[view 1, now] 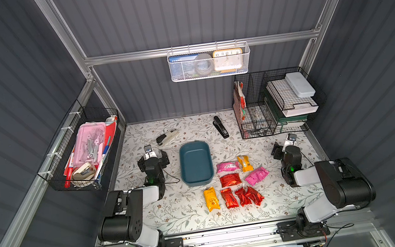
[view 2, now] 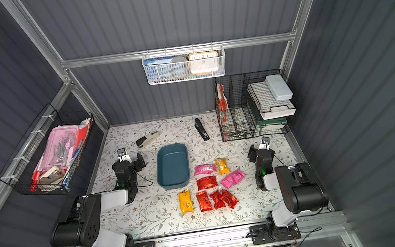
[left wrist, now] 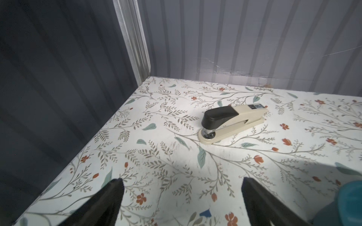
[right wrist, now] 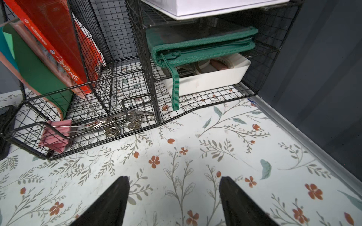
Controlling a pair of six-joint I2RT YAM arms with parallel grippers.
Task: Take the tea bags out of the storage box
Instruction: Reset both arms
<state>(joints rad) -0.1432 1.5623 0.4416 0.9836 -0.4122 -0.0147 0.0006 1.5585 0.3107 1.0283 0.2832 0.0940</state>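
The teal storage box (view 2: 172,167) sits near the middle of the floral tabletop (view 2: 152,219), its bare floor showing. Eight tea bags (view 2: 207,183) lie outside it, spread just beside its right wall and toward the front edge: two pink, two orange-yellow, four red. A beige stapler (view 2: 147,139) and a black stapler (view 2: 201,129) lie near the back edge.

Bench inventory: 8 tea bags (view 1: 230,179), consisting of 4 red sachets (view 1: 229,197), 2 pink sachets (view 1: 227,166) and 2 orange-yellow sachets (view 1: 211,199); 1 storage box (view 1: 195,162); 2 staplers (view 1: 220,127), 1 black and 1 beige.
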